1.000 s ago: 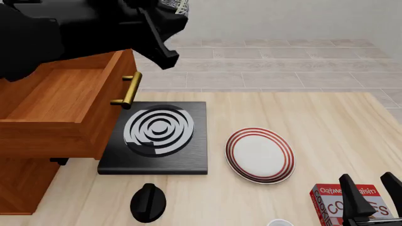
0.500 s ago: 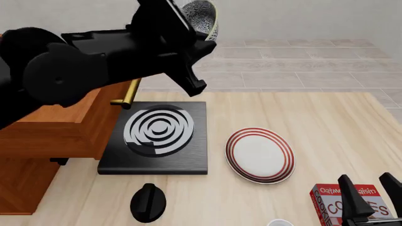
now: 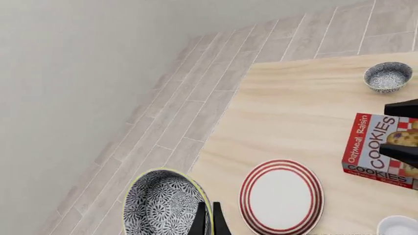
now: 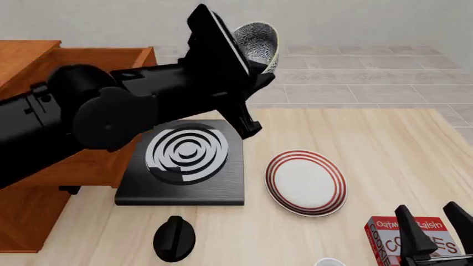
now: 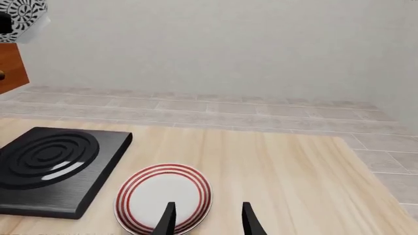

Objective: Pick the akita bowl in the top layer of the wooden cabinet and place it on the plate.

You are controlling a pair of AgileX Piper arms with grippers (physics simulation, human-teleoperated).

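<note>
The speckled akita bowl (image 4: 256, 40) hangs high in the air behind the stove slab, tilted, with my left gripper (image 3: 209, 221) shut on its rim. In the left wrist view the akita bowl (image 3: 162, 205) hangs in the air and shows beside the plate (image 3: 281, 196), apart from it. The red-ringed white plate (image 4: 305, 182) lies bare on the table right of the slab. The wooden cabinet (image 4: 44, 183) stands at the left, its top layer (image 4: 96, 58) pulled out and mostly hidden behind my left arm. My right gripper (image 4: 436, 226) is open and empty at the front right; its fingertips (image 5: 167, 219) show near the plate (image 5: 163, 198).
A black stove slab (image 4: 221, 183) with silver rings lies between cabinet and plate. A black knob (image 4: 174, 238) sits in front of it. A red cookies box (image 4: 402, 241) lies under my right gripper. A second small speckled bowl (image 3: 388, 77) stands beyond it, and a white cup (image 3: 398, 227) to the left of it.
My left arm has swung to the right with the akita bowl, away from the open drawer and toward the plate. The right arm has stayed in place.
</note>
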